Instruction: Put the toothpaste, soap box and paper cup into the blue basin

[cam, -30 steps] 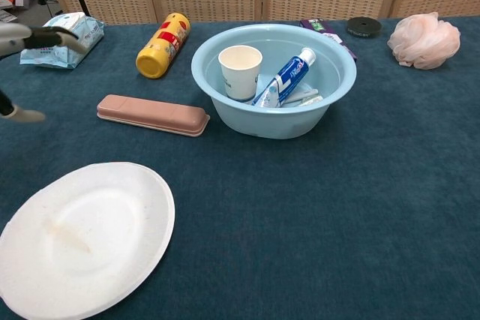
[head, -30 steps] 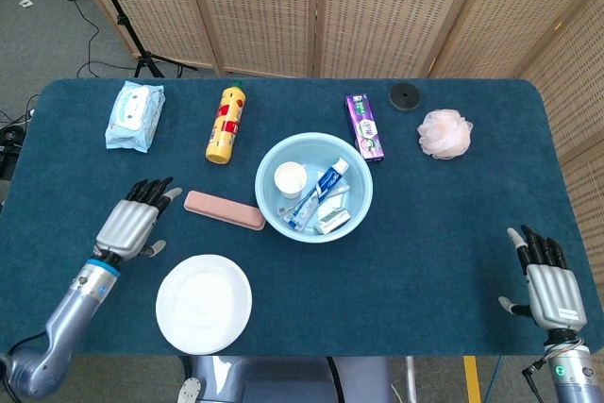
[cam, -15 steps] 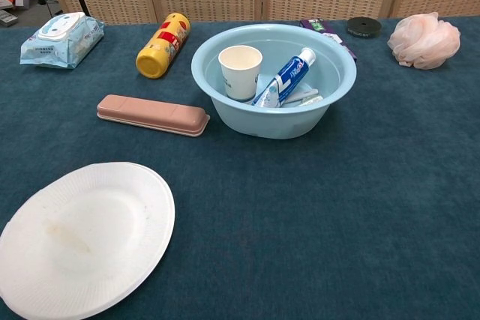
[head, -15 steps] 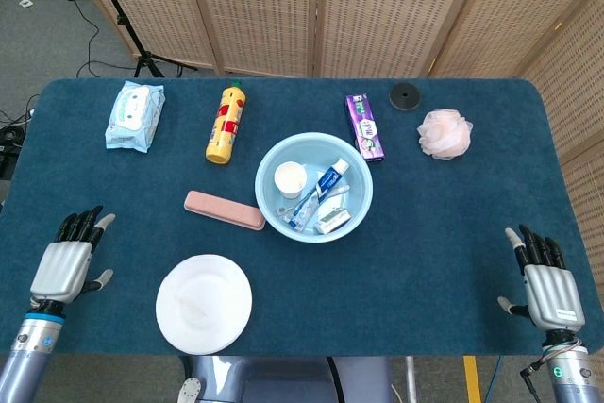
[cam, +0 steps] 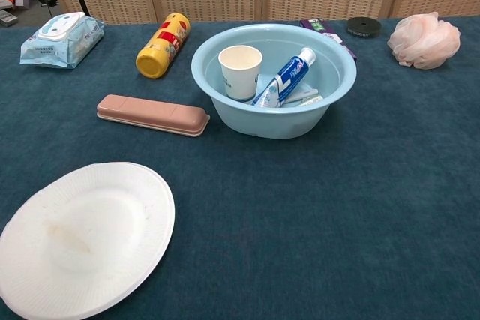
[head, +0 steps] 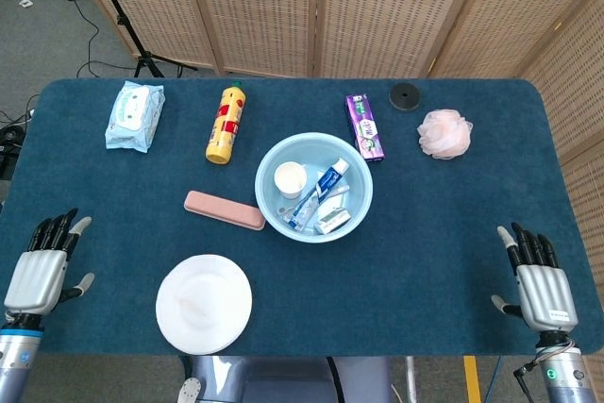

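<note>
The left hand point(head: 38, 266) is held flat above the near left corner of the table point(head: 444, 233), fingers spread, holding nothing. Ahead of it and to its right lie a white plate point(head: 204, 302) and a pink case point(head: 224, 209), whose long axis runs roughly across the table, just beside the blue basin point(head: 359, 209).

Inside the basin the paper cup point(head: 290, 178) stands upright on the left, the toothpaste point(head: 319, 193) lies on a slant beside it, and a small white box, which I take for the soap box point(head: 330, 219), sits near the front wall. By this layout all three items appear to be in place already.

The right hand point(head: 538, 276) hovers above the near right corner, fingers apart and empty, well apart from the basin, with bare cloth between.
</note>
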Controlling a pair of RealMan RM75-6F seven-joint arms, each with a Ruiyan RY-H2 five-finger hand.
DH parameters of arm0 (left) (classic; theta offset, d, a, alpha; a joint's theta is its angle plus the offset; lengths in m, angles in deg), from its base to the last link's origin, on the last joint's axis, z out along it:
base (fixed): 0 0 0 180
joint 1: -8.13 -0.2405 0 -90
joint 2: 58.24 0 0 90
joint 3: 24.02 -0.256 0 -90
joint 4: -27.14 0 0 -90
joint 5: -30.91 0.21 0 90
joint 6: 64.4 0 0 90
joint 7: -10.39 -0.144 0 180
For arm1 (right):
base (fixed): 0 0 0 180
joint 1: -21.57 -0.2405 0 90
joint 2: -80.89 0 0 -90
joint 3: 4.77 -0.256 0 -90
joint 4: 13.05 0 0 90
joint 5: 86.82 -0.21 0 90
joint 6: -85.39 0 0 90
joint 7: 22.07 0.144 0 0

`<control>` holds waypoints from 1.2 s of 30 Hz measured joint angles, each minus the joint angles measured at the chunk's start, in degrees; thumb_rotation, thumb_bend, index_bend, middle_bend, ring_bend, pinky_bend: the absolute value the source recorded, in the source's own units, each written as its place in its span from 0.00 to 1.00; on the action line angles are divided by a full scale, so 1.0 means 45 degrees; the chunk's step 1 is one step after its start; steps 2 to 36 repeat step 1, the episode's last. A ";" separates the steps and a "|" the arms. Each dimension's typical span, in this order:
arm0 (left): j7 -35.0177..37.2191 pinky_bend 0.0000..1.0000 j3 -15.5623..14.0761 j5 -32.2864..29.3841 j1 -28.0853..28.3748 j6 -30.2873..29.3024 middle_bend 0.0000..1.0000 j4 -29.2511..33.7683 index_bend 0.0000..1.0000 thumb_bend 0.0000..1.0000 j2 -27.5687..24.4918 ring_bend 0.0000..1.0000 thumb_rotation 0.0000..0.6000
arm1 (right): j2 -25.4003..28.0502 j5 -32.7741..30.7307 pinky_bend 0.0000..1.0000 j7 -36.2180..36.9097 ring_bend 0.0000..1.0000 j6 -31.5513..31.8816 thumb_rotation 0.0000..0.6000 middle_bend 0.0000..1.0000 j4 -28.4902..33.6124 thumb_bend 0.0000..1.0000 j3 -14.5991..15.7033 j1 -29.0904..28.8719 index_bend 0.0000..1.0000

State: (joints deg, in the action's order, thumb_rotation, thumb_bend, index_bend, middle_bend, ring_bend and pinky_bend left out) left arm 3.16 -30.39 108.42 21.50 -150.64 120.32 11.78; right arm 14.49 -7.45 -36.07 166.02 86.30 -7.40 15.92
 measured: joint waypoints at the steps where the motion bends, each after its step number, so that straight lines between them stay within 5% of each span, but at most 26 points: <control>1: 0.0008 0.02 0.0033 0.0001 -0.0021 0.0048 0.00 -0.0003 0.08 0.24 -0.0001 0.00 1.00 | -0.0011 -0.0012 0.00 -0.0013 0.00 -0.0025 1.00 0.00 0.0000 0.13 0.0007 -0.0003 0.00; 36: 0.0008 0.02 0.0033 0.0001 -0.0021 0.0048 0.00 -0.0003 0.08 0.24 -0.0001 0.00 1.00 | -0.0011 -0.0012 0.00 -0.0013 0.00 -0.0025 1.00 0.00 0.0000 0.13 0.0007 -0.0003 0.00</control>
